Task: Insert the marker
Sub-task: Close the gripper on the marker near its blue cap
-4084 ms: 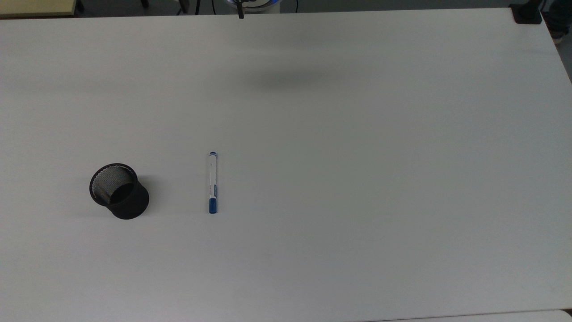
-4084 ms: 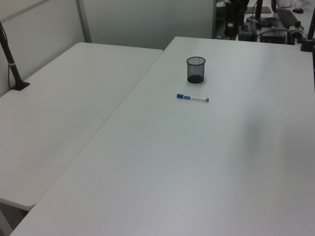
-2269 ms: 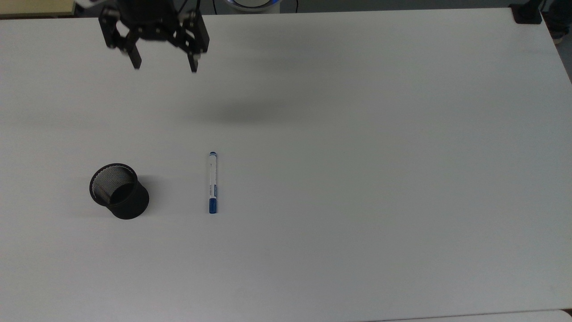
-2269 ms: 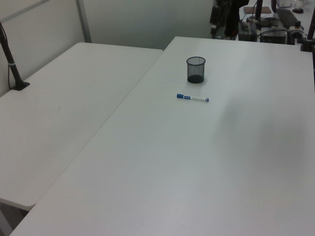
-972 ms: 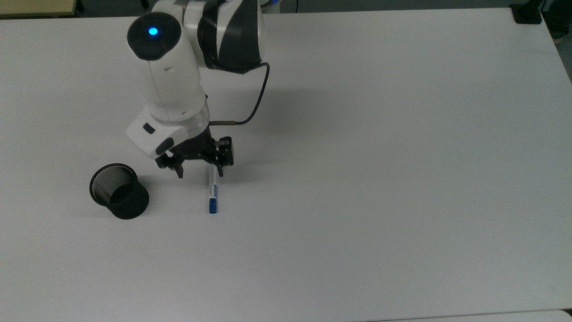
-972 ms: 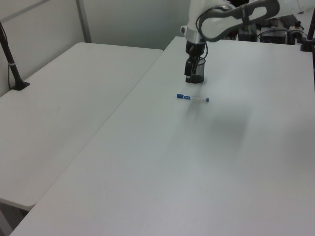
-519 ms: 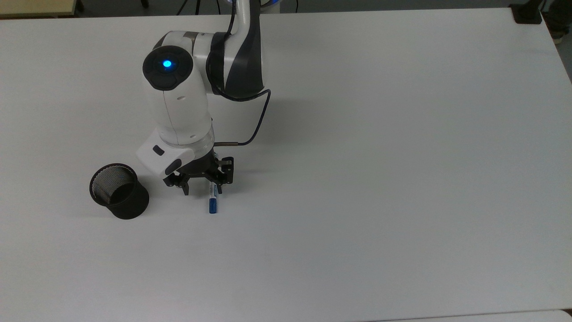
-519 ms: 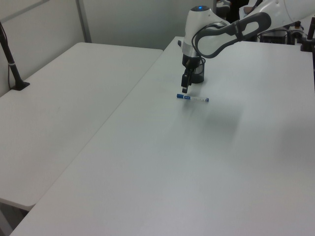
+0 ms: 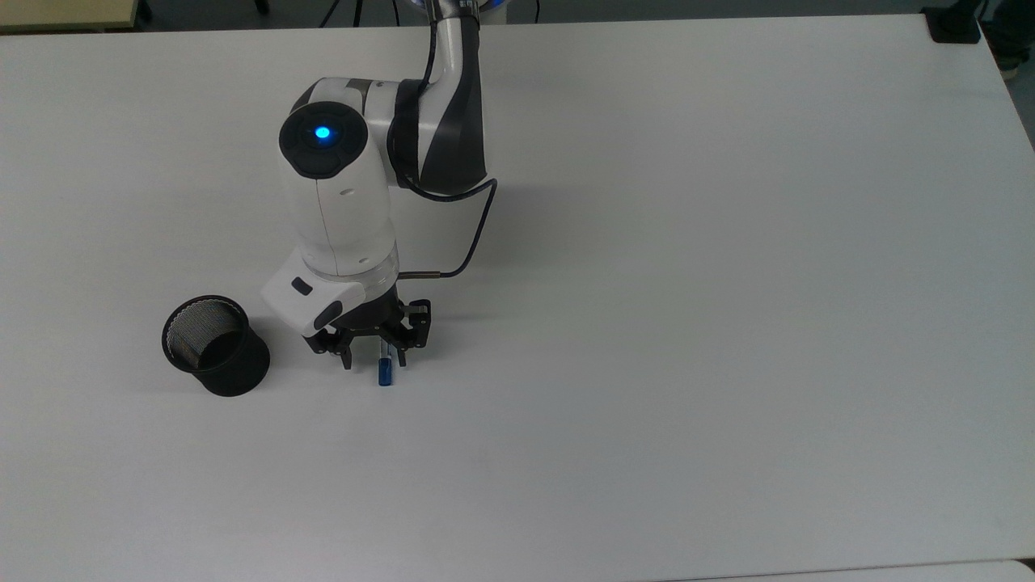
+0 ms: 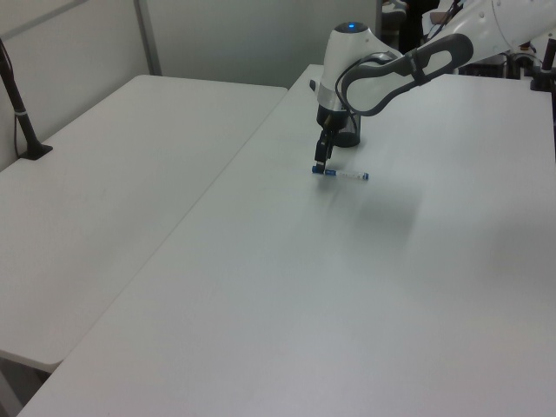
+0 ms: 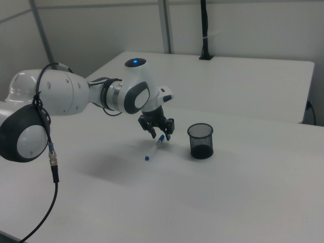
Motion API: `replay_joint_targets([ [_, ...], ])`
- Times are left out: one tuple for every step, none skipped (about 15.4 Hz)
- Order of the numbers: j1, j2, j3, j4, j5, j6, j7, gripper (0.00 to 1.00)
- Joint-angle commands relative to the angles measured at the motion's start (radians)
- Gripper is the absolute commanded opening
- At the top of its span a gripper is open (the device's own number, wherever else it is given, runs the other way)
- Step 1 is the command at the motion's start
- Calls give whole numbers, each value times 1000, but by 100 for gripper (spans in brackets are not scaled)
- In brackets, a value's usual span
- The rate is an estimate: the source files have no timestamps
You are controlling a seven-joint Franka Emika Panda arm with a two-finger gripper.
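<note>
Overhead, white table (image 9: 728,323) bears marker (image 9: 385,372) beside mesh cup (image 9: 215,346).

table (image 9: 728,323): showing a smooth matt white surface | cup (image 9: 216,346): looking like black wire mesh | marker (image 11: 153,149): showing smooth white-and-blue plastic | arm (image 9: 344,202): wearing glossy white shells, black joints

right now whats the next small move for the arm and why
Probably lower a touch and close the fingers on the marker: the gripper is open, straddling the marker near its blue cap, and the marker lies flat on the table.
</note>
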Motion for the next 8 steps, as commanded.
replay_joint_targets([
  [29,18,-9,11,-26,24,40,54],
  [29,27,-9,16,-37,24,45,49],
  [30,32,-9,16,-43,24,45,48],
  [29,34,-9,16,-48,24,45,48],
  [29,37,-9,17,-48,24,45,48],
  [29,37,-9,25,-48,25,45,48],
  [29,37,-9,27,-48,33,45,44],
  [29,37,-9,27,-48,39,45,41],
])
